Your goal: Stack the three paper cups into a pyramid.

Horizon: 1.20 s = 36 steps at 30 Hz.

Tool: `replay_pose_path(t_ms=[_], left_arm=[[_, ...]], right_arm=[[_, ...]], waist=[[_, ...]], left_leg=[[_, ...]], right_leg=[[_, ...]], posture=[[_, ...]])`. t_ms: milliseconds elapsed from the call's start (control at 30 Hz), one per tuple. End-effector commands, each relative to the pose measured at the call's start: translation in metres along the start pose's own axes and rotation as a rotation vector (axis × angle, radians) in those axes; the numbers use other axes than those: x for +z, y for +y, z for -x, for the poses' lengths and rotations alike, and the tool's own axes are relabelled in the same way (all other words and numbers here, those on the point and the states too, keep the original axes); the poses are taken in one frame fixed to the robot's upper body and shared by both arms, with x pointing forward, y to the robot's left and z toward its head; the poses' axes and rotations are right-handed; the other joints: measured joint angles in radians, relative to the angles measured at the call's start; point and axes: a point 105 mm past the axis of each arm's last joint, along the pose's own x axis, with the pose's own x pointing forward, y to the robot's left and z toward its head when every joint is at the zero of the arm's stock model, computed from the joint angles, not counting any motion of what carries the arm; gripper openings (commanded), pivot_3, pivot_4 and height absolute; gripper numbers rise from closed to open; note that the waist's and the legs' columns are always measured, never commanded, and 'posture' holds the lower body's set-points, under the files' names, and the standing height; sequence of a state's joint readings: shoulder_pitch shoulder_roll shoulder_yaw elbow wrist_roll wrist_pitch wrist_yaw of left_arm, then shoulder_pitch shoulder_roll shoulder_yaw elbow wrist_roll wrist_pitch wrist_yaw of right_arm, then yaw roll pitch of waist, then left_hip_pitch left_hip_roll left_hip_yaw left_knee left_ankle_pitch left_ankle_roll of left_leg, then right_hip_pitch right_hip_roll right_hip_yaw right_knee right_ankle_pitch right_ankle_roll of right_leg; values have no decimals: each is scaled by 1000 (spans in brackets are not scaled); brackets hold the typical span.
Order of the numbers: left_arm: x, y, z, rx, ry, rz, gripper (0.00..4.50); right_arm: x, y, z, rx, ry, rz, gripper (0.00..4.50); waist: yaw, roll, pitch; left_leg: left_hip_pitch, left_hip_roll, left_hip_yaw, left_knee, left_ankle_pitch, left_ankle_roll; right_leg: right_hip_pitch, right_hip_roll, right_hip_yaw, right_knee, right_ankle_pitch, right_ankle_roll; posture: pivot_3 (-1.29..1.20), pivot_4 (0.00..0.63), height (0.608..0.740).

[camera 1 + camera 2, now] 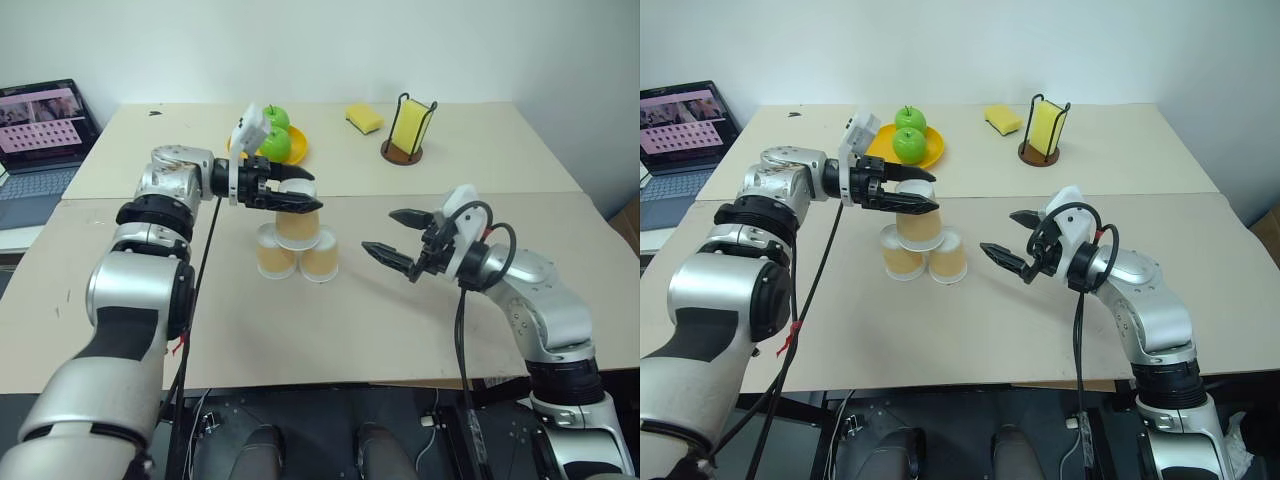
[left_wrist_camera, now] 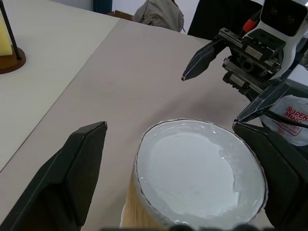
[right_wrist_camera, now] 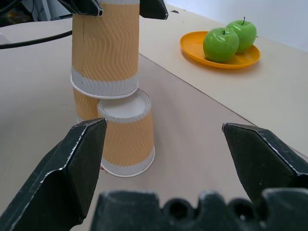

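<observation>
Three tan-orange paper cups stand upside down as a pyramid mid-table. Two lower cups (image 1: 275, 257) (image 1: 320, 258) sit side by side, and the upper cup (image 1: 296, 226) rests on both. My left gripper (image 1: 311, 192) reaches in from the left at the upper cup's top and is open. Its fingers (image 2: 72, 168) flank the white base (image 2: 202, 173), with a gap showing on one side. My right gripper (image 1: 380, 230) hovers open and empty a little to the right of the stack, pointing at it. From its wrist I see the upper cup (image 3: 105, 53) over a lower cup (image 3: 126, 134).
Behind the stack is a yellow-orange plate (image 1: 297, 152) with two green apples (image 1: 275, 143). Farther back right lie a yellow sponge (image 1: 364, 118) and a wire holder with a yellow sponge (image 1: 408, 128). An open laptop (image 1: 40, 130) sits beyond the table's left edge.
</observation>
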<state>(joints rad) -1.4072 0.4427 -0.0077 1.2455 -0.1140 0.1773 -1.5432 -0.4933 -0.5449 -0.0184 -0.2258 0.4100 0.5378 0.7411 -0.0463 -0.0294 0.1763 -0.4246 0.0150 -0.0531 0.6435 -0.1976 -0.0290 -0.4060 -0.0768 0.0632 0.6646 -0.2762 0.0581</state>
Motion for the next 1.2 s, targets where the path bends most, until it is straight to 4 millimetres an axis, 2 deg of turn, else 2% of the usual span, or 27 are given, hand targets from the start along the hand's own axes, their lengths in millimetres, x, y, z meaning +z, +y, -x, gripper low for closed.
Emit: replay_pose_path(t_ms=[33,233,600,733,867,933,1000,1067,1133,1200], left_arm=[[34,-2,13,5,-59,-87,4468],[60,-10,32,-22,-143,-98,4468],[63,-11,64,79,-179,-108,4468],[64,-2,77,202,-225,-128,4468],[72,1,105,406,-380,-137,4468],[63,0,120,548,-441,-112,4468],[43,-4,136,732,-485,-65,4468],[15,-11,153,925,-528,10,4468],[-24,-20,170,1140,-521,101,4468],[-57,-35,190,1343,-504,153,4468]], right_arm=[[14,0,0,6,-41,34,4500],[12,-2,-3,16,-38,33,4500],[13,-3,-11,55,-46,34,4500],[11,-3,-13,62,-43,35,4500],[7,-4,-12,49,-26,38,4500],[5,-6,-9,35,-22,33,4500],[3,-11,-3,3,-16,21,4500],[-4,-20,4,-52,7,13,4500],[-14,-36,12,-151,50,3,4500],[-28,-58,21,-300,97,-8,4500]], waist=[[0,0,0],[0,0,0],[-2,0,0],[-1,0,0],[-3,0,0],[-5,0,0],[-6,0,0],[-3,0,0],[2,0,-1],[5,-1,-2]], left_leg=[[0,0,0,0,0,0],[0,0,0,0,0,0],[1,0,0,1,0,0],[0,0,0,1,0,0],[0,1,-1,1,0,0],[1,1,-1,1,0,0],[1,1,-1,2,0,0],[2,1,0,2,0,0],[2,1,0,3,0,0],[2,1,0,4,0,0]], right_leg=[[0,0,0,0,0,0],[0,0,0,0,0,0],[0,0,0,1,0,0],[0,0,0,2,0,0],[0,0,0,2,0,0],[0,0,0,4,0,0],[0,0,1,6,0,0],[0,0,2,7,0,0],[0,-1,2,8,0,0],[0,-1,3,8,0,0]], posture=[[0,150,732],[0,150,732],[0,150,732],[0,150,732],[0,150,732],[0,150,732],[0,150,732],[0,150,732],[0,150,732],[0,150,732]])
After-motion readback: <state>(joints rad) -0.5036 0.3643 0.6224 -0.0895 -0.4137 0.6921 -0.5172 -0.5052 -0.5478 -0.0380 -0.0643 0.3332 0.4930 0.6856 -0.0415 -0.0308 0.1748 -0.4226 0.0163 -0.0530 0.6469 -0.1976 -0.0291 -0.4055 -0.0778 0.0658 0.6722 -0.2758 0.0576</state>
